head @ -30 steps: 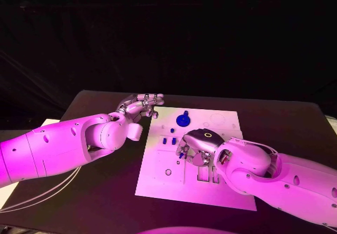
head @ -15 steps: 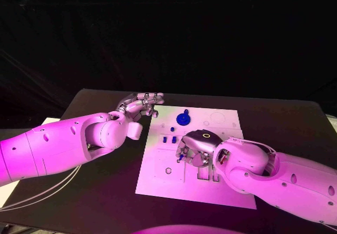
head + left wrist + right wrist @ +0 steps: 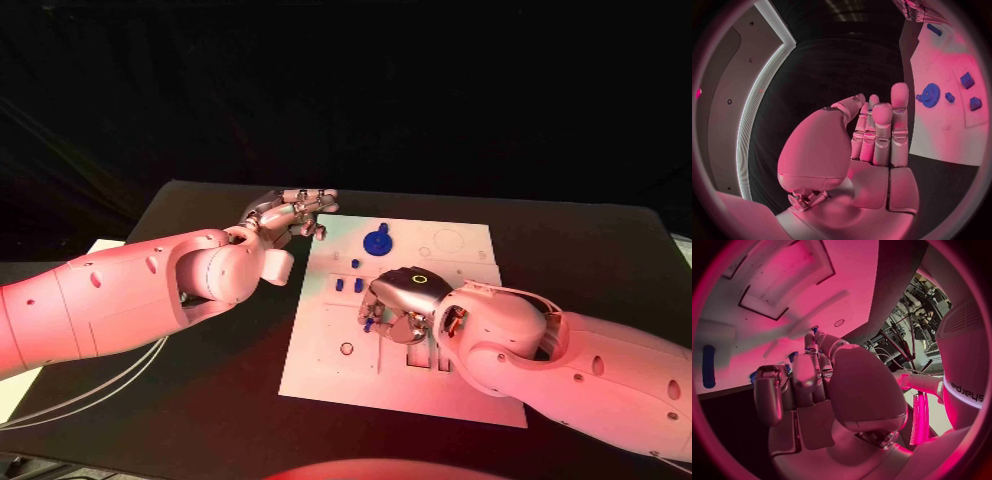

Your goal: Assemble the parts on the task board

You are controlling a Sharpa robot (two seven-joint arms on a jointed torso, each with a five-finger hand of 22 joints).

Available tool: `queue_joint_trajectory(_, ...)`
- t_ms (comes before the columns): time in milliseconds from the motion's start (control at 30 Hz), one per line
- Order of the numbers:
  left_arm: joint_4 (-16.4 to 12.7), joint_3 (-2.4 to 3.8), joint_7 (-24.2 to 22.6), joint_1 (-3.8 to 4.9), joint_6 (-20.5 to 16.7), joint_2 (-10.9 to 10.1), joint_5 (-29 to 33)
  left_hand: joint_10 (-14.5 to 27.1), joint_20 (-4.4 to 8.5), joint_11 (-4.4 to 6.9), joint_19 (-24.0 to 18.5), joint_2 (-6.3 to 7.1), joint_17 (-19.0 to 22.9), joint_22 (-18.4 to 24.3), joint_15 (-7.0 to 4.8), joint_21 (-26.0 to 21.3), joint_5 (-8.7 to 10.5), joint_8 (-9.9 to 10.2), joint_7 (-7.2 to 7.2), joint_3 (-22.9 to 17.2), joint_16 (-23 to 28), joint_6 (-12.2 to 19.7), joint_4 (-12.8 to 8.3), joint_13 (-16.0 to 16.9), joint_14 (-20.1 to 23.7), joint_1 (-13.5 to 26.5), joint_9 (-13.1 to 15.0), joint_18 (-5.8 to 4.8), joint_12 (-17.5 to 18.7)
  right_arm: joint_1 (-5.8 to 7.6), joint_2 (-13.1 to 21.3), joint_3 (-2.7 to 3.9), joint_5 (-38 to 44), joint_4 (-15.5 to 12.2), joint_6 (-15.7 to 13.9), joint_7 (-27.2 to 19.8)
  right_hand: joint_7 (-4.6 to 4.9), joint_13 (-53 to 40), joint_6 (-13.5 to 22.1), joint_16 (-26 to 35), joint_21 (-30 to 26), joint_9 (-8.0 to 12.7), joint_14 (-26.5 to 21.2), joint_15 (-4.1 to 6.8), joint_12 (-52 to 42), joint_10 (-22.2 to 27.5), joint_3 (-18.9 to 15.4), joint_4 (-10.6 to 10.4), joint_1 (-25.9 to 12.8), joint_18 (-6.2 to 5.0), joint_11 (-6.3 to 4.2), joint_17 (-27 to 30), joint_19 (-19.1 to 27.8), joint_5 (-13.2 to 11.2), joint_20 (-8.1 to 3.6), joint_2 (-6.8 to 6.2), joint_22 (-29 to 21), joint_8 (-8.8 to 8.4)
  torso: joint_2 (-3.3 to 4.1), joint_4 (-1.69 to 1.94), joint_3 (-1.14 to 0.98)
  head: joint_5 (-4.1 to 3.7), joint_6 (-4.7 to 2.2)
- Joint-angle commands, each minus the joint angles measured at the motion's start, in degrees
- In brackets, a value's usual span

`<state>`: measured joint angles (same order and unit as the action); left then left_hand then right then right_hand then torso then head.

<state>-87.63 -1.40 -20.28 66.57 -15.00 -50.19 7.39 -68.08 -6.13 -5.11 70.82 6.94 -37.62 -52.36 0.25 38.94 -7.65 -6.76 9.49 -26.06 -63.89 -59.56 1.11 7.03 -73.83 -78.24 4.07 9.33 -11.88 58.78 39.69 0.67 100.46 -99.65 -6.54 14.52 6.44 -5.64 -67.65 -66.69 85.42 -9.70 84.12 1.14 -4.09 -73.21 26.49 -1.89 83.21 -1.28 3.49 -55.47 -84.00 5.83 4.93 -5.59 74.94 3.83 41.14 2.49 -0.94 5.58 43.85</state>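
R hand (image 3: 401, 300) is down over the board's (image 3: 325, 370) middle, fingers curled round a small blue part (image 3: 369, 324), pinching it. L hand (image 3: 293, 215) hovers off the board's far-left corner, fingers straight and close, nothing held. Blue gear (image 3: 376, 243) sits near the far edge, two blocks (image 3: 348, 287) just nearer.

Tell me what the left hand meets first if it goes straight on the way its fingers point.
Probably nothing: the left hand points past the task board's edge, over bare black table. Depth is unclear.
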Motion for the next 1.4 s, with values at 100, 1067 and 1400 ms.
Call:
queue_joint_trajectory(100,-0.1,0.02,0.4,0.0,1.7,0.1,0.2,0.4,0.03,0.08,-0.3,-0.36,0.0,0.1,0.06,-0.4,0.15,-0.2,0.18,0.4,0.3,0.0,0.0,0.1,0.4,0.1,-0.1,0.59,-0.3,-0.17,-0.3,-0.06,0.2,0.4,1.4,-0.5,0.51,0.0,-0.1,-0.4,0.1,-0.1,1.4,0.04,0.3,0.0,-0.1,0.1,-0.6,-0.6,-0.29,0.0,-1.3,-0.4,-0.13,-0.01,8.1,0.31,0.0,0.02,0.02,0.06,-0.13)
queue_joint_trajectory(1067,-0.2,0.02,1.1,0.0,2.1,-0.1,0.2,0.5,0.03,0.09,-0.3,-0.35,0.2,0.2,0.05,-0.6,0.14,-0.2,0.16,0.5,0.3,0.0,-0.1,0.1,0.4,0.1,-0.1,0.63,-0.4,-0.23,-1.2,-0.74,1.0,1.8,0.9,1.9,2.49,2.0,10.4,-0.2,-3.3,2.7,0.6,-1.85,0.3,10.7,-3.7,-1.3,-4.9,-1.88,2.23,1.8,2.2,-1.3,1.52,-2.61,3.3,-0.34,-0.01,-0.02,0.0,0.14,0.12)
queue_joint_trajectory(1400,-0.1,0.01,1.2,0.0,2.5,-0.2,0.2,0.8,0.01,0.03,-0.3,-0.2,0.3,0.3,0.09,-0.8,0.17,-0.2,0.23,0.9,0.3,0.2,-0.1,0.2,0.5,0.2,-0.1,0.62,-0.7,-0.01,3.2,0.08,-1.2,-1.7,-3.1,0.3,2.45,1.9,10.1,0.3,-3.7,2.8,0.3,-1.87,-0.2,11.0,-4.0,-1.1,-4.5,-2.02,2.25,2.9,2.5,-1.2,1.67,-2.24,2.8,-0.02,0.01,-0.11,-0.04,0.25,0.01)
